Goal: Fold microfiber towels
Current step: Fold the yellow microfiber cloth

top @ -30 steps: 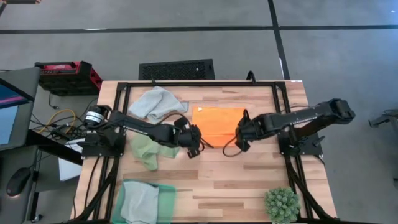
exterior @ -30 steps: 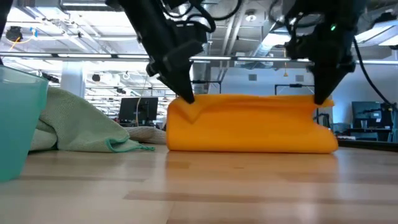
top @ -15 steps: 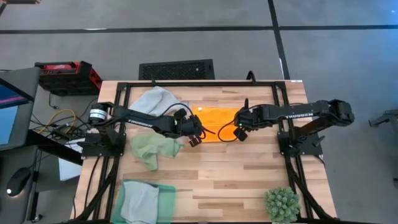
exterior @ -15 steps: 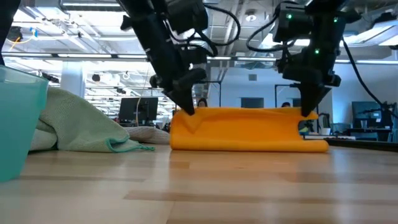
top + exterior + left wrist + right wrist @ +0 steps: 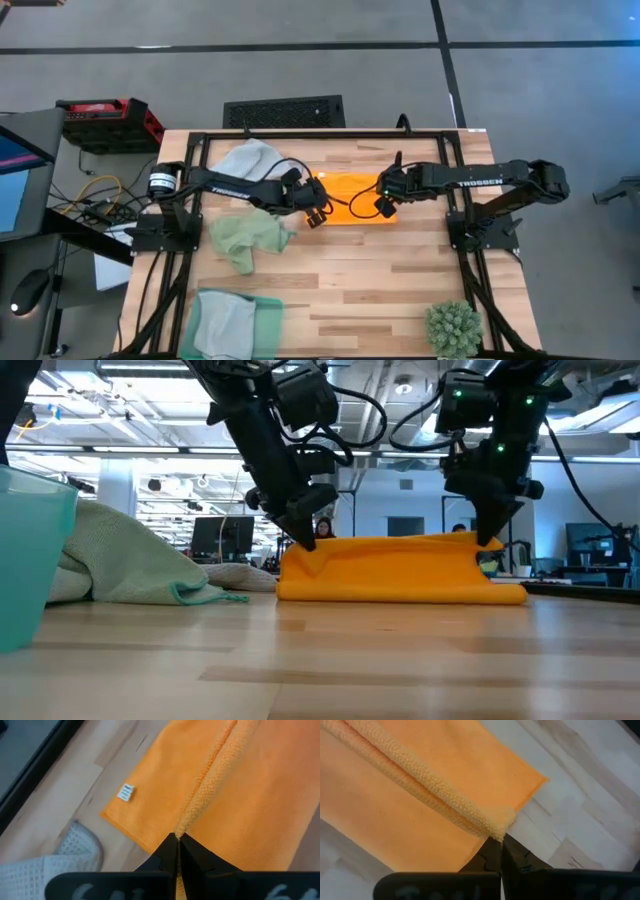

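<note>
While my left gripper (image 5: pixel 177 840) and right gripper (image 5: pixel 497 842) each pinch a fuzzy corner, the nubby orange towel (image 5: pixel 352 187) stretches between them, its doubled edge raised above the wooden table (image 5: pixel 400 280).

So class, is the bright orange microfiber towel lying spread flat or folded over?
Folded over: the bright orange microfiber towel shows doubled layers, its upper edge pinched by both grippers.

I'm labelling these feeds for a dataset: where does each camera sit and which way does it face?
High: overhead, straight down on the table; both arms show.
Low: table height, level across; both arms descend onto the orange towel.
Left wrist: past the left gripper, shut on the towel's edge.
Right wrist: past the right gripper, likewise.
All four share the orange towel.
</note>
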You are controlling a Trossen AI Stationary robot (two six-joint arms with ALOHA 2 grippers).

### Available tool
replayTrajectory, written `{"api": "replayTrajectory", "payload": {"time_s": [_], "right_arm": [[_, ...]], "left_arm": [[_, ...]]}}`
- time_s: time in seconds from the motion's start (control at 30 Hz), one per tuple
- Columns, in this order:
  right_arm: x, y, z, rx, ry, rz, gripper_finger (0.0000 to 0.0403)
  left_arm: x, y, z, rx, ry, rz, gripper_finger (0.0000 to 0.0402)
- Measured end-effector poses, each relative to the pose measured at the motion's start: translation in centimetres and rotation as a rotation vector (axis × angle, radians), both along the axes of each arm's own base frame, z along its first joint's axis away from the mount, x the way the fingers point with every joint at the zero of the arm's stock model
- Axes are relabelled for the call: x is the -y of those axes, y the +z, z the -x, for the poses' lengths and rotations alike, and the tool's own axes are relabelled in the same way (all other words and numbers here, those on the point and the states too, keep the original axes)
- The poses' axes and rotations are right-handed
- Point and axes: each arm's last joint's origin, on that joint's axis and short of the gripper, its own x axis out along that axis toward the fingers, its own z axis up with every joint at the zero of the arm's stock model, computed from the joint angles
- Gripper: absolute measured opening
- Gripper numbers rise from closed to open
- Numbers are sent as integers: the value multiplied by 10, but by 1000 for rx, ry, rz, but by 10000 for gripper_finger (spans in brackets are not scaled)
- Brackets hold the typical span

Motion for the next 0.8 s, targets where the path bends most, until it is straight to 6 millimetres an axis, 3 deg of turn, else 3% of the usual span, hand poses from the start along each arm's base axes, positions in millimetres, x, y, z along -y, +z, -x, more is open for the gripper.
{"api": "replayTrajectory", "payload": {"time_s": [0.47,0.8], "right_arm": [[4,1,-5,61,-14,11,42],[4,2,-5,66,-17,22,98]], "left_arm": [[-18,0,2,16,70,13,3],[-34,0,5,10,89,13,83]]}}
